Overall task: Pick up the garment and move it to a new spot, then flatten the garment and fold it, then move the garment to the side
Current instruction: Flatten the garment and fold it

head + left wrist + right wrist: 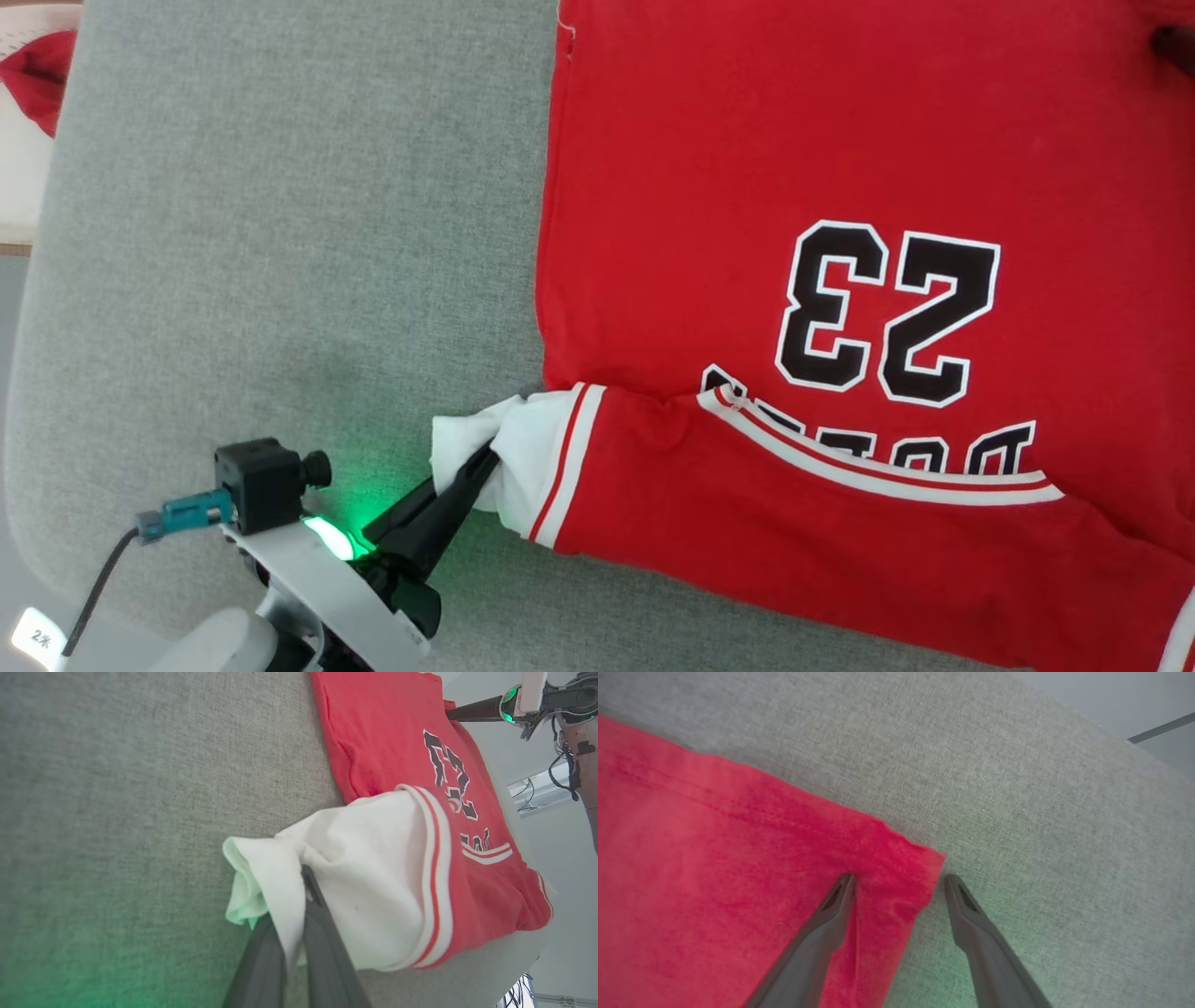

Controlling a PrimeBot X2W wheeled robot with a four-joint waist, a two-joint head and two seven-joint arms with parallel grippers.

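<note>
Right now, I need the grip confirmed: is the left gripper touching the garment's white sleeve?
Touching. The left wrist view shows the left gripper shut on the white sleeve of the garment, with cloth pinched between its fingers.

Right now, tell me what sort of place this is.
Probably a robot lab's clothes-folding station, not a home. A grey padded table serves as the work surface, a single jersey lies spread on it, and loose cables hang beyond the table's edge in the left wrist view.
</note>
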